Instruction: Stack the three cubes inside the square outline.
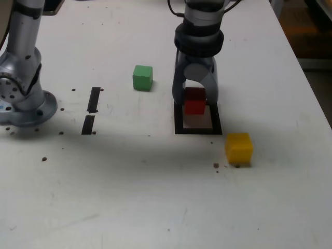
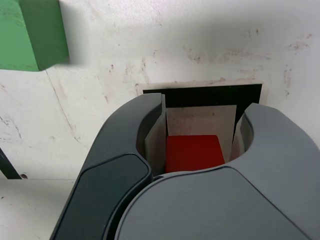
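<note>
The red cube (image 1: 195, 107) (image 2: 194, 152) sits between the fingers of my gripper (image 1: 195, 102) (image 2: 199, 126), which is shut on it and points down. It is over the far part of the square outline (image 1: 198, 131) (image 2: 200, 96), a black tape frame with a white centre. Whether the cube rests on the table or hangs just above it, I cannot tell. The green cube (image 1: 142, 78) (image 2: 30, 32) stands on the table to the exterior view's left of the gripper. The yellow cube (image 1: 238, 148) stands just off the outline's near right corner in the exterior view.
The arm's grey base (image 1: 21, 98) stands at the exterior view's left. Two short black tape strips (image 1: 94, 98) (image 1: 88, 124) lie between the base and the outline. The white table's edge (image 1: 306, 78) runs down the exterior view's right. Small dark specks dot the tabletop.
</note>
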You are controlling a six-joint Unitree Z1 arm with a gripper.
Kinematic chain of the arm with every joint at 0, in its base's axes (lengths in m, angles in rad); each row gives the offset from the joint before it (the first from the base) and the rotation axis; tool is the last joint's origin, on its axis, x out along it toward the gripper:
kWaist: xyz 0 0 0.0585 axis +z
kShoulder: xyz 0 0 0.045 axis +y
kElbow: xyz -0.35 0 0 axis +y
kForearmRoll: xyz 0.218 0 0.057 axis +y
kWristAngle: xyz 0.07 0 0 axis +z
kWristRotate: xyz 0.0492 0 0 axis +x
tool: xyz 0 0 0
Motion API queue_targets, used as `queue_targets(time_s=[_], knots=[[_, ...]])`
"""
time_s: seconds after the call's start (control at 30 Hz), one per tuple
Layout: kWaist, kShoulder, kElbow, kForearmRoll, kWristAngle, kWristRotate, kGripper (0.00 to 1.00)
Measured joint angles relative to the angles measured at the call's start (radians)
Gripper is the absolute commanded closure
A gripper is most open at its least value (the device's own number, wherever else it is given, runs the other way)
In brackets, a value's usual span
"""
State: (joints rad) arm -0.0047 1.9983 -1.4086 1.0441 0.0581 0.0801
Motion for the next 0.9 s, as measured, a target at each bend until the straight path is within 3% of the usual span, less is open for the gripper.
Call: queue_targets(time_s=[0.17, 0.43, 0.9], knots=[[0.003, 0.011, 0.016, -0.005, 0.001, 0.001, 0.7], [0.003, 0.015, 0.035, -0.017, -0.03, 0.006, 0.45], [0.003, 0.015, 0.069, -0.044, -0.069, 0.038, 0.18]])
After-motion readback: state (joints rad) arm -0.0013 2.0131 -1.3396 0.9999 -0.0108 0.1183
